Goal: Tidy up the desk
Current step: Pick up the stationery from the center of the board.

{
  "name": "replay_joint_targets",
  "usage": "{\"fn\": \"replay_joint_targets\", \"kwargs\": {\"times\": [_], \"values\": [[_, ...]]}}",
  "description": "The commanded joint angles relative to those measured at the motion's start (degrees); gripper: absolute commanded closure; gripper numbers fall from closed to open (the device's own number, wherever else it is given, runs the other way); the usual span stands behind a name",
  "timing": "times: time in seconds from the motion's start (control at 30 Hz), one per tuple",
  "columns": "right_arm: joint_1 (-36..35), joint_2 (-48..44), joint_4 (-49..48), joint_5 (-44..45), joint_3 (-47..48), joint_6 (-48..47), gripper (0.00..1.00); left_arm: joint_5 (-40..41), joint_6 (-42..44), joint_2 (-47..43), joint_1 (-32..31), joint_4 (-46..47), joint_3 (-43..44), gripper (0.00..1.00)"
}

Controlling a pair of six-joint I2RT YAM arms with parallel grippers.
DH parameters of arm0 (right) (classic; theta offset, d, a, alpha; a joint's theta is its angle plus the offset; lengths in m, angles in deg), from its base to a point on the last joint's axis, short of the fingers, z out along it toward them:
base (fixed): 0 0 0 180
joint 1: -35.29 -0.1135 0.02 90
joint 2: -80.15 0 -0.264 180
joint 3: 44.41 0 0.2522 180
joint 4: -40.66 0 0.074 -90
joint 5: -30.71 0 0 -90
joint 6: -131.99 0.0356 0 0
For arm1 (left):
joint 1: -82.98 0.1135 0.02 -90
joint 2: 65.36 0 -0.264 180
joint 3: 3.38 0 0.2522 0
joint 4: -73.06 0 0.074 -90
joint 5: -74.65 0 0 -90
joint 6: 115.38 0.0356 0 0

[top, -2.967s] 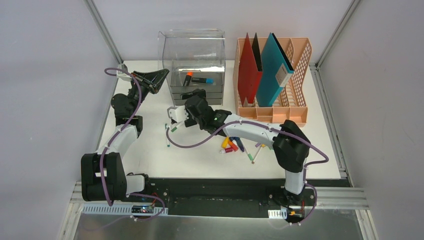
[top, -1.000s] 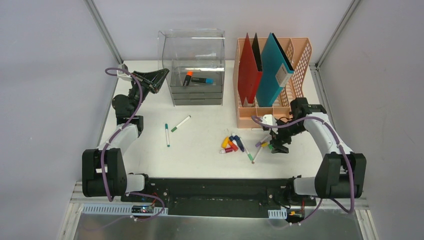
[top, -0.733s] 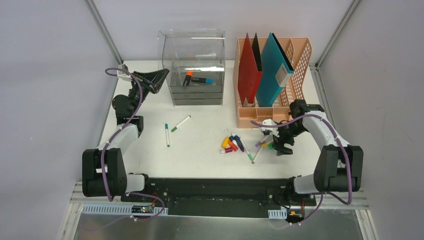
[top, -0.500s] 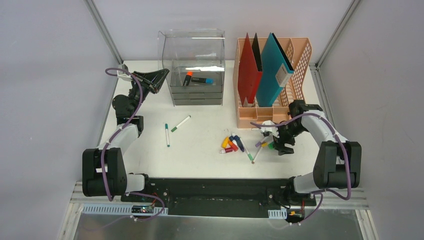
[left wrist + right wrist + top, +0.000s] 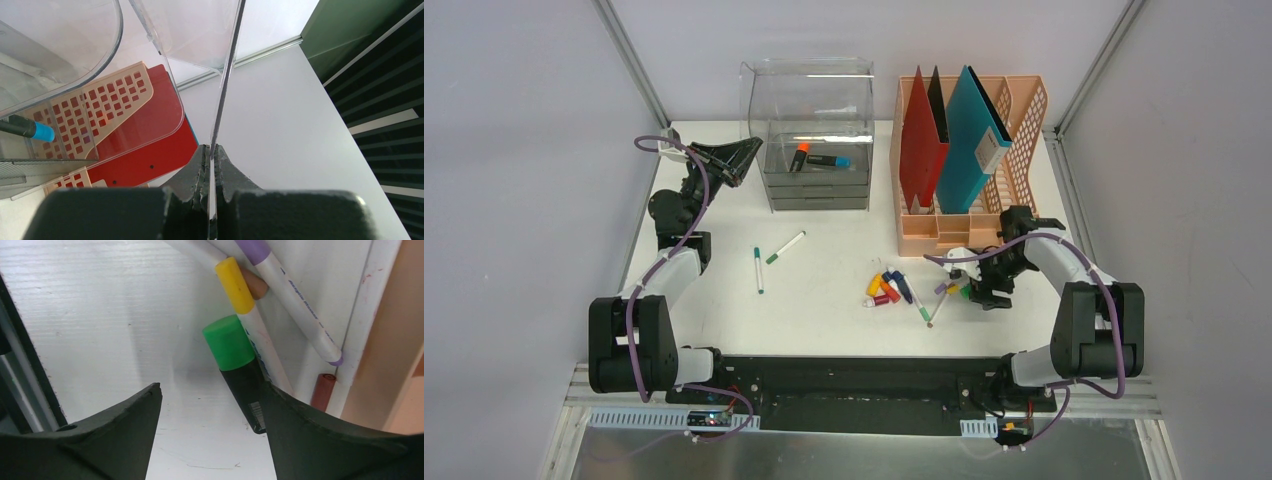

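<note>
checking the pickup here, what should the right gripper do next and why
Probably shift the right gripper sideways to centre the green-capped marker before closing. Its jaws are open, but the marker lies at one edge of the gap, which is mostly bare desk.

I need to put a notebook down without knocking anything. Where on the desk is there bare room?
Bare desk lies between the two green pens and the marker pile, in front of the drawer box, and along the near edge left of the pile. Crowded: the pile, where the right gripper hovers, before the file rack.
</note>
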Motion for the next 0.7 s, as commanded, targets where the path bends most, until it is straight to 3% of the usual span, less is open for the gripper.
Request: {"fn": "replay_joint_targets", "kwargs": {"times": [0.0, 0.67], "values": [[-0.12, -1.82, -2.7, 0.44, -0.65, 0.47, 0.26, 1.35, -0.14, 0.14, 0.34, 3.26, 0.13, 1.0], [-2.53, -0.74, -6.05, 2.94, -3.47, 2.16, 0.34, 1.34, -0.23, 0.23, 0.34, 3.38, 0.01, 1.0]]}}
